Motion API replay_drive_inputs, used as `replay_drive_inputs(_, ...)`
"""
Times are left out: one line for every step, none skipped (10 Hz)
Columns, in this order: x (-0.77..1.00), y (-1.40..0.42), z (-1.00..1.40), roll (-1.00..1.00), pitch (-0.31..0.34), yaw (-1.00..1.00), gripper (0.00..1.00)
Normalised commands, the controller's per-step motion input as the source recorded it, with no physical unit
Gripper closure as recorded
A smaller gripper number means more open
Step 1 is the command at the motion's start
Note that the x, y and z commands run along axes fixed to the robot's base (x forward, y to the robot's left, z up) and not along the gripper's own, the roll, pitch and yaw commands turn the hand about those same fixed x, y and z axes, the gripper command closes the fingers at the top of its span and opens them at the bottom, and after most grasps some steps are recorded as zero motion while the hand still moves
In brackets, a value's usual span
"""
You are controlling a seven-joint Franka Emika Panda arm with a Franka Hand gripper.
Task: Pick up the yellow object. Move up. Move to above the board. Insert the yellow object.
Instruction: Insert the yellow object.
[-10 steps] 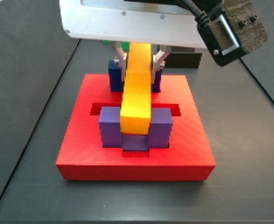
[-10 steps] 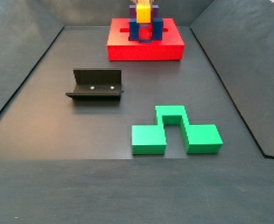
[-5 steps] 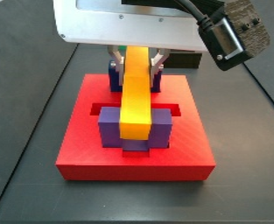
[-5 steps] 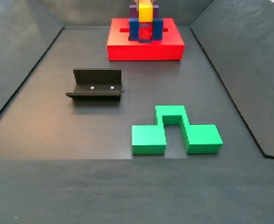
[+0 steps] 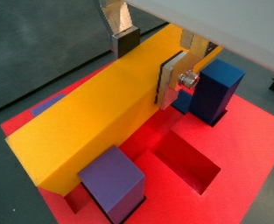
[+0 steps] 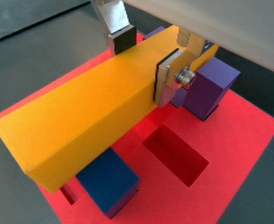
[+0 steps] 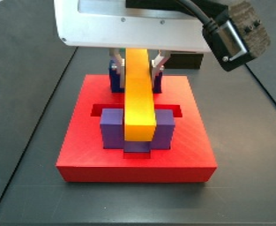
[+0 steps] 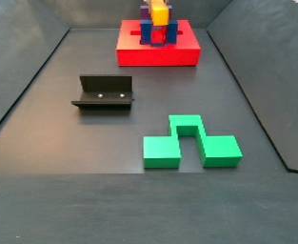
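Over board [image 7: 93,154], jaws clamp yellow object [image 7: 139,93] between posts; fixture [image 8: 104,92], green block [image 8: 189,141] well apart.

**Bar between the posts**

The gripper [image 5: 151,59] is above the board [image 7: 187,152], its fingers either side of the bar [image 7: 138,99], which lies between the post pairs. In a side view, the board [image 8: 158,55] is at 12 o'clock, the fixture [image 8: 104,93] at 9, the block [image 8: 189,143] at 5.

no readable text, labels, numbers or signs anywhere
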Motion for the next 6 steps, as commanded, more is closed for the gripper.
replay_drive_inputs(0.19,0.00,-0.07,0.02,0.000,-0.26,1.00)
replay_drive_inputs(0.13,0.00,-0.07,0.00,0.000,-0.23,1.00)
replay_drive_inputs(0.03,0.00,-0.09,-0.01,0.000,-0.17,1.00)
replay_drive_inputs(0.00,0.00,-0.13,-0.04,0.000,-0.13,1.00)
replay_drive_inputs(-0.01,0.00,-0.13,-0.09,-0.010,-0.06,1.00)
replay_drive_inputs(-0.07,0.00,-0.17,-0.17,-0.044,-0.07,1.00)
